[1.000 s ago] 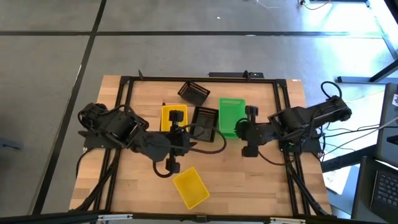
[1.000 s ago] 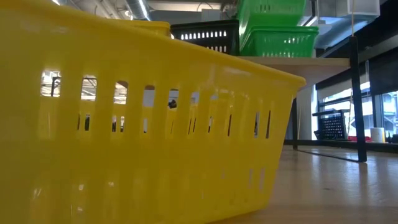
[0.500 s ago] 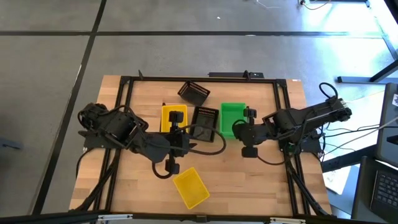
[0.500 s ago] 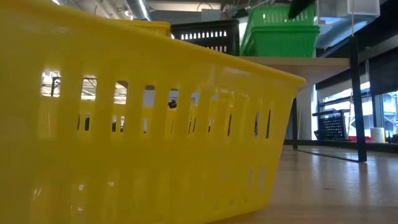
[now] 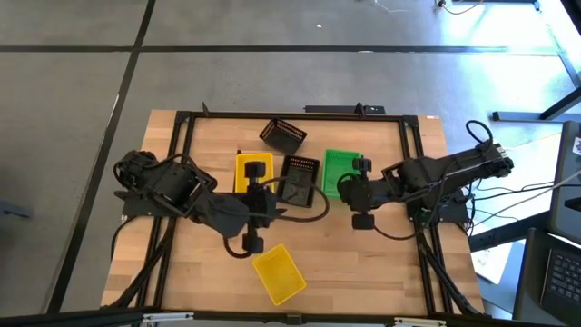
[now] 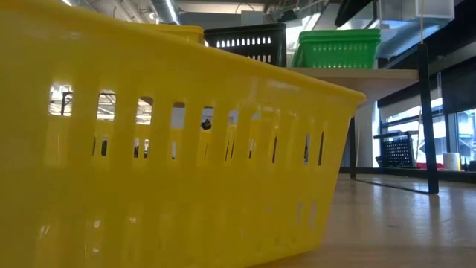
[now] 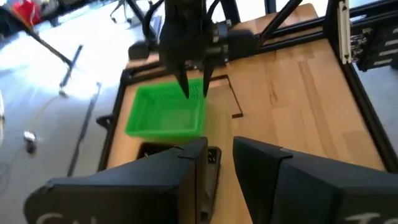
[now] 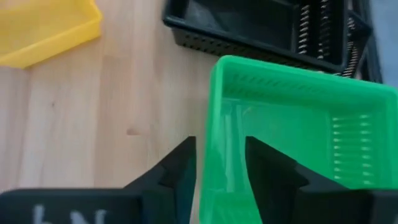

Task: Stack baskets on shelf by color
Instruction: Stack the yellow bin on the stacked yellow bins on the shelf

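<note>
Grey floor (image 5: 272,73) crossed by dark seams surrounds the wooden bench (image 5: 363,263); bright windows (image 6: 465,134), possibly glass walls, show beyond.

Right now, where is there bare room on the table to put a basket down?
Bare wood lies right of the loose yellow basket, below the right gripper. It is crowded on the shelf, where the yellow, black and green basket sit side by side.

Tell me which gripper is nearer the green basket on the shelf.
Right. The right gripper is at the green basket, its jaws open astride the basket's near rim. The left gripper sits farther off, past the black basket beside it.
</note>
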Controlling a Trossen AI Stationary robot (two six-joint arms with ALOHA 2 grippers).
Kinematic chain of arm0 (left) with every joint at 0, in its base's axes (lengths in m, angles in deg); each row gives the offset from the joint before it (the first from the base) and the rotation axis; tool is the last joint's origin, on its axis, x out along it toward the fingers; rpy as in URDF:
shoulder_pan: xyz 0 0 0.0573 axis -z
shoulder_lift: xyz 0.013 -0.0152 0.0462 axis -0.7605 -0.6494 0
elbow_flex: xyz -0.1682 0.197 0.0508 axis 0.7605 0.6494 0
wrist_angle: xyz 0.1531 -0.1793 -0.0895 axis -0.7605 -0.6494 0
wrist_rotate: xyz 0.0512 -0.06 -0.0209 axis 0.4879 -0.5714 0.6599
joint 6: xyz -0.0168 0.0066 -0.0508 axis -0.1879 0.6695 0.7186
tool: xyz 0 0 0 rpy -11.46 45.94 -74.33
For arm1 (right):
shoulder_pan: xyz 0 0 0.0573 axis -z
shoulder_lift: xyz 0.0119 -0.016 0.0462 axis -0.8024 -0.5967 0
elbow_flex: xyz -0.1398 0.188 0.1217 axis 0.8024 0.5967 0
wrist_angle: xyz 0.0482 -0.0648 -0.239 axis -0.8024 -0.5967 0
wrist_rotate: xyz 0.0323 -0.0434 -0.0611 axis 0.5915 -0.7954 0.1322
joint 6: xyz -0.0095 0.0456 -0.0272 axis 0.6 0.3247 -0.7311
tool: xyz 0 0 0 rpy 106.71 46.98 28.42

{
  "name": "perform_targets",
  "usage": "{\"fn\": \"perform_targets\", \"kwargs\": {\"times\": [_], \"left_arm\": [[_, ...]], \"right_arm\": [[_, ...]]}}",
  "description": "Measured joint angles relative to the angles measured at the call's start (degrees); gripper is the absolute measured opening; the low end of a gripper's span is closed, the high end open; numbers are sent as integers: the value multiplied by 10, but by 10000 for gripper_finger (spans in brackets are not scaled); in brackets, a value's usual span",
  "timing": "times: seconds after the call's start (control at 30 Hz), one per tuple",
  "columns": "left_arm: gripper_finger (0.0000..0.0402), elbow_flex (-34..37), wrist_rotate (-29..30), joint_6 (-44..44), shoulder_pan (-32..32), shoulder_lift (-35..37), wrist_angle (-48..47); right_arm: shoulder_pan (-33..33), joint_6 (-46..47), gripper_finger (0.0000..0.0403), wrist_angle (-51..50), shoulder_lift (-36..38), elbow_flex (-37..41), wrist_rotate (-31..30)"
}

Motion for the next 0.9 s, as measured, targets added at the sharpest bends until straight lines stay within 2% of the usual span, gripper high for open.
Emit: {"fn": "perform_targets", "kwargs": {"times": [0.1, 0.27, 0.53, 0.63, 0.73, 0.9], "left_arm": [[69, 0, -6, 72, 0, 0, -27], [69, 7, -69, 260, 5, -2, -98], [69, 108, -164, 575, 35, -5, -107], [69, 156, -182, 647, 46, -5, -103], [69, 207, -186, 703, 53, -5, -88], [69, 280, -197, 734, 54, -5, -39]], "right_arm": [[-1, 3, 137, 2, 0, -18, 29], [-21, 4, 138, 3, 1, -50, 47], [-81, 1, 139, 39, 1, -63, 49], [-103, 0, 139, 70, 1, -63, 55], [-121, 3, 139, 110, 1, -63, 90], [-148, 4, 139, 188, 1, -63, 139]]}}
